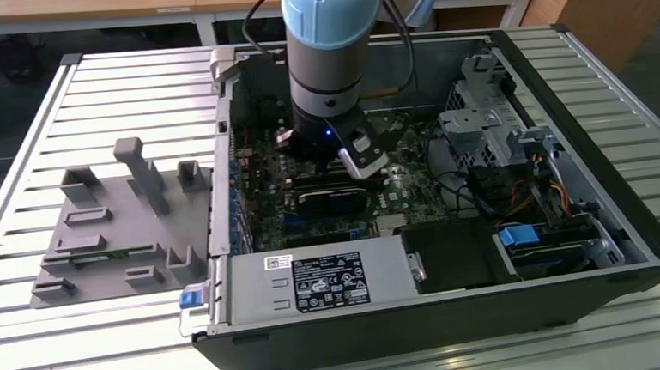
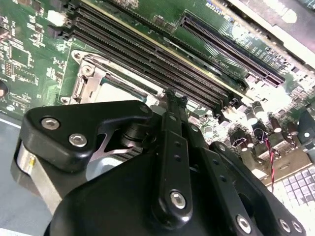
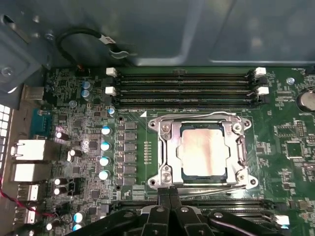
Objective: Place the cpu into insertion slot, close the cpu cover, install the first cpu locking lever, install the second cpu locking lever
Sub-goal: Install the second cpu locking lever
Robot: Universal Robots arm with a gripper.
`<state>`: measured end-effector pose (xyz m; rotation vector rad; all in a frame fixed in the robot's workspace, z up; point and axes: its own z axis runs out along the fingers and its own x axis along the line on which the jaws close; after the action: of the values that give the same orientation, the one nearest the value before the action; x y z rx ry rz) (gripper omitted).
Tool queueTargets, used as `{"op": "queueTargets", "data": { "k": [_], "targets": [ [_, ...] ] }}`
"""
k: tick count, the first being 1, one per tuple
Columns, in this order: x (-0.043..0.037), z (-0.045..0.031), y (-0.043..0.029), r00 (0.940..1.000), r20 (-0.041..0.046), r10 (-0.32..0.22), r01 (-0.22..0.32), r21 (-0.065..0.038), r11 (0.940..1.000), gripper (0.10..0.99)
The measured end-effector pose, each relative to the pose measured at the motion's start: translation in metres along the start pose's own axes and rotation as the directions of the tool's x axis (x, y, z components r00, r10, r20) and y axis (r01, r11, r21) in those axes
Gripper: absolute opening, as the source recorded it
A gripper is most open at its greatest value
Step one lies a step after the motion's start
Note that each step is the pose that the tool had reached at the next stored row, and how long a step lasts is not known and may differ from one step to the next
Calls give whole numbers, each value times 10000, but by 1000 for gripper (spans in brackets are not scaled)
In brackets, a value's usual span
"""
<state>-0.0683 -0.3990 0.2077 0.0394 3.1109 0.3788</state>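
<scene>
In the first wrist view the cpu (image 3: 202, 150) lies flat in the insertion slot (image 3: 153, 183), its pale metal face showing. The silvery cpu cover (image 3: 169, 147) is down around it. One thin wire lever (image 3: 197, 115) runs along the socket edge beside the memory slots, and another (image 3: 216, 187) along the opposite edge. My gripper (image 3: 170, 192) is shut, its fingertips pressed together right at that second edge with nothing seen between them. The second wrist view shows the gripper (image 2: 175, 96) shut beside the socket's cover (image 2: 91, 78). In the exterior view the gripper (image 1: 341, 163) hangs inside the open computer case.
Long black memory slots (image 3: 182, 88) flank the socket. A black card (image 1: 331, 198), the power supply (image 1: 313, 281) and drive cages (image 1: 482, 133) crowd the case. A grey fixture (image 1: 115, 224) sits on the slatted table at the exterior view's left.
</scene>
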Motion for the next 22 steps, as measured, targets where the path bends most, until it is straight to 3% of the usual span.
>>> {"op": "queueTargets", "data": {
  "k": [5, 22],
  "targets": [
    [33, 53, -19, 10000, 0, 2, -2, -99, 10000, 106],
    [86, 180, -52, 10000, -8, 6, -7, -736, 9973, 106]
  ]
}}
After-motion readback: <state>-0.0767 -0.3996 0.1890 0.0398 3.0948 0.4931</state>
